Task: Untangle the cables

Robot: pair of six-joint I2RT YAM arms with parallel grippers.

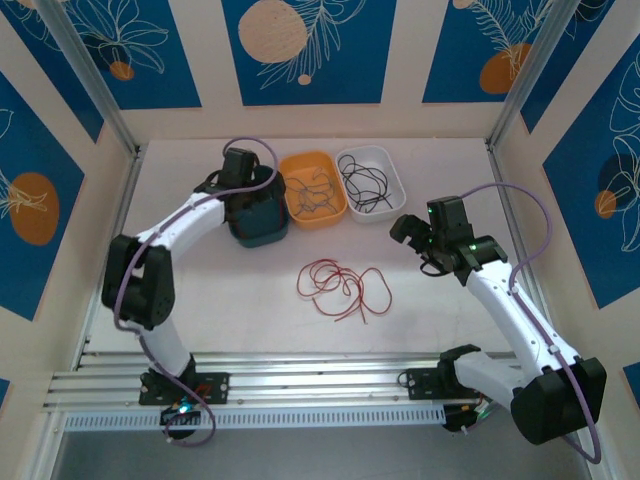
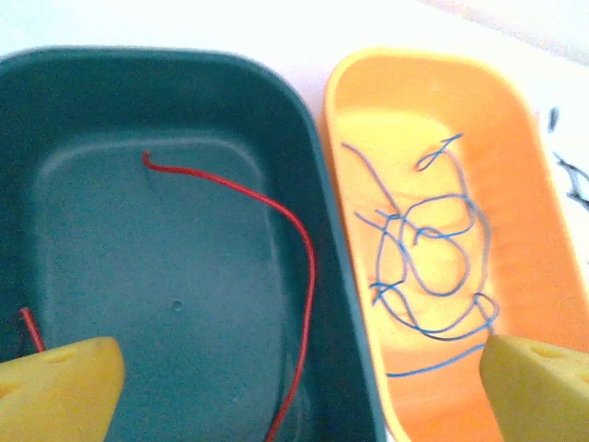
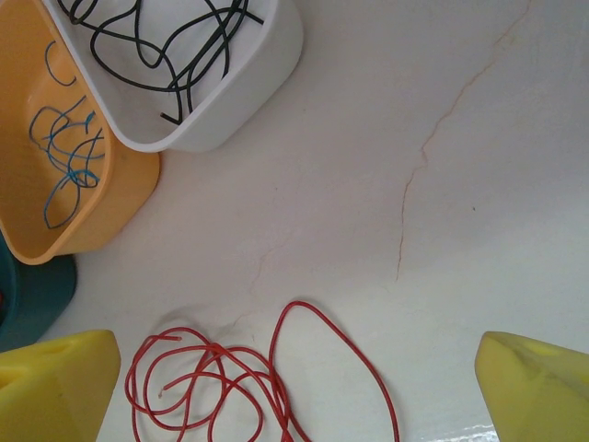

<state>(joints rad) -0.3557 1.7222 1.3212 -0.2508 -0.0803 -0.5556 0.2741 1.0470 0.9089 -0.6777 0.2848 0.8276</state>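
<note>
Hovering above the teal bin, left of centre in the top view: left end effector, fingers spread wide, gripping nothing. In its wrist view the yellow fingertips sit in the two bottom corners. Single red cable lies inside the teal bin, curving from the upper left of the bin floor down to the bottom edge of the frame. A short red end shows just beside the left fingertip; can't tell if it's the same cable. Orange bin sits right beside the teal one, on the right of the frame, holding a loose tangle of blue cables. White bin is next in the row, with black cables looped inside.

Right end effector is also spread wide with nothing in it, over bare tabletop, right of centre in the top view. Main bunch of red cables lies on the tabletop at centre frame, below the bins and apart from them: overlapping loops, one bigger loop off to the right. In the right wrist view the bunch is at the bottom edge, between the fingertips, touching neither. Thin brownish crack line runs down the tabletop at the upper right of that view.
</note>
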